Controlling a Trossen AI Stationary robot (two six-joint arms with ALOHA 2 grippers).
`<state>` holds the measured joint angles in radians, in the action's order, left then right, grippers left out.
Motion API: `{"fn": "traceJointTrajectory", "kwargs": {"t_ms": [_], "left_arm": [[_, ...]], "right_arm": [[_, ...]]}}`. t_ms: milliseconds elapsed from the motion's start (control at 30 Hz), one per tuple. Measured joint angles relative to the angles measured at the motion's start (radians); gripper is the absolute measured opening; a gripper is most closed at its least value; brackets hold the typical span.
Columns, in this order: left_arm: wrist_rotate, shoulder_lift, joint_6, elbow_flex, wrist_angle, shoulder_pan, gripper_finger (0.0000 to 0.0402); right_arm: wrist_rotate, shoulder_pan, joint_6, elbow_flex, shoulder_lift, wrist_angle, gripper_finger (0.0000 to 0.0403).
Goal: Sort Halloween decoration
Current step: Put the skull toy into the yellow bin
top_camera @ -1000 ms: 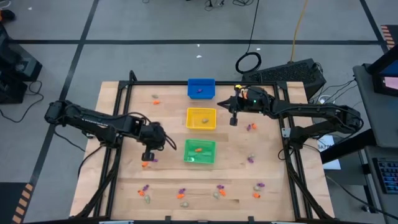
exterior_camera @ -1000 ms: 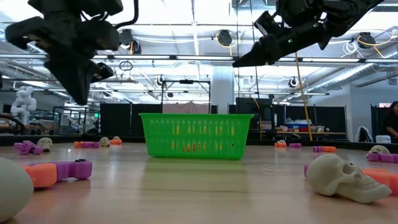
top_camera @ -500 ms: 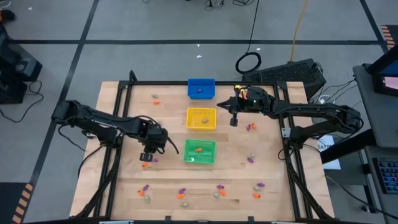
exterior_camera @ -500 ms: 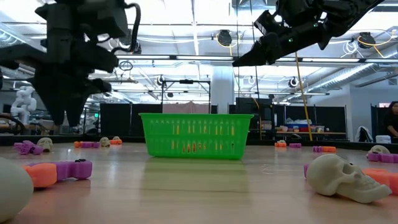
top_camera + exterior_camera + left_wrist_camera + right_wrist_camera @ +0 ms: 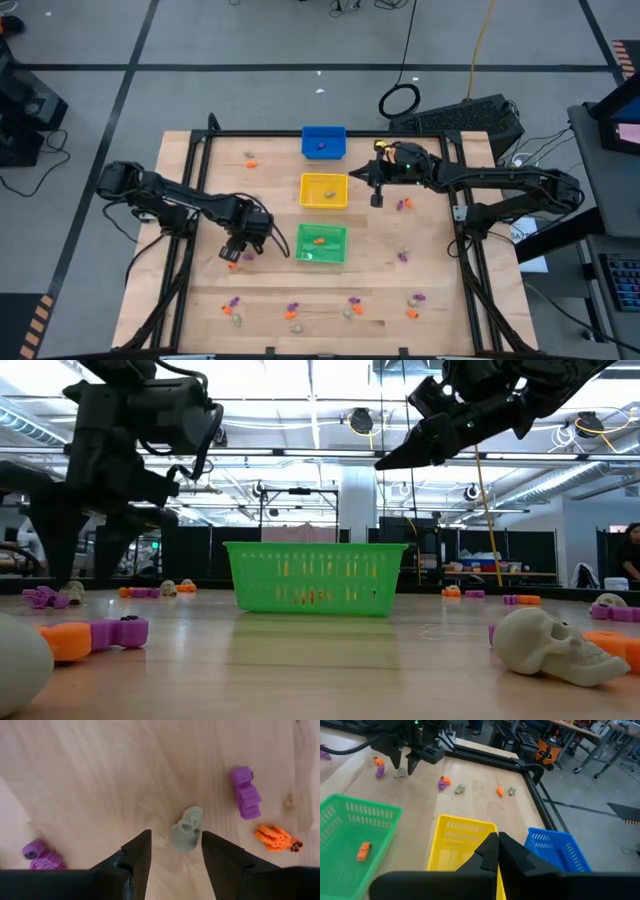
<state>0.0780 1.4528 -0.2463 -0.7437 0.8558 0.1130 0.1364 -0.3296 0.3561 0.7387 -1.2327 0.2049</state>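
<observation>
left gripper (image 5: 172,851): low over the counter (image 5: 270,290), left of the green bin (image 5: 321,244). fingers (image 5: 137,851) are seen spread apart, one on each side of a pale skull (image 5: 186,829) that lies on the wood; no contact with the skull can be made out, and nothing is held. a purple trinket (image 5: 245,792) and an orange trinket (image 5: 275,836) lie near the skull on one side, another purple piece (image 5: 38,855) on the other.

right gripper (image 5: 498,851): raised beside the yellow bin (image 5: 324,190), near the blue bin (image 5: 323,141). fingers are pressed together, nothing between them.

bins: one orange item (image 5: 363,850) is seen in the green bin; small items also show in the yellow and blue bins.

remaining trinkets: a row (image 5: 350,308) is scattered along the counter's near edge, a few more (image 5: 403,204) below the right gripper, one orange piece (image 5: 251,161) left of the blue bin.
</observation>
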Motion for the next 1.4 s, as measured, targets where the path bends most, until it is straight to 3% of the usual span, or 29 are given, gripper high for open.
{"fn": "traceJointTrajectory", "kwargs": {"t_ms": [467,800,1067,1400], "left_arm": [[-0.004,0.089,0.005,-0.002,-0.023,0.042,0.0161],[-0.002,0.092,0.005,-0.002,-0.039,0.044,0.0054],[0.020,0.064,0.112,-0.021,-0.029,0.023,0.0051],[0.035,0.025,0.243,-0.183,-0.075,-0.105,0.0051]], "right_arm": [[-0.002,0.004,0.004,0.000,0.000,0.004,0.0000],[-0.004,0.004,0.004,0.000,0.000,0.004,0.0000],[-0.005,0.004,0.000,0.000,0.000,0.004,0.0000],[-0.010,0.020,-0.003,0.000,0.000,0.005,0.0000]]}}
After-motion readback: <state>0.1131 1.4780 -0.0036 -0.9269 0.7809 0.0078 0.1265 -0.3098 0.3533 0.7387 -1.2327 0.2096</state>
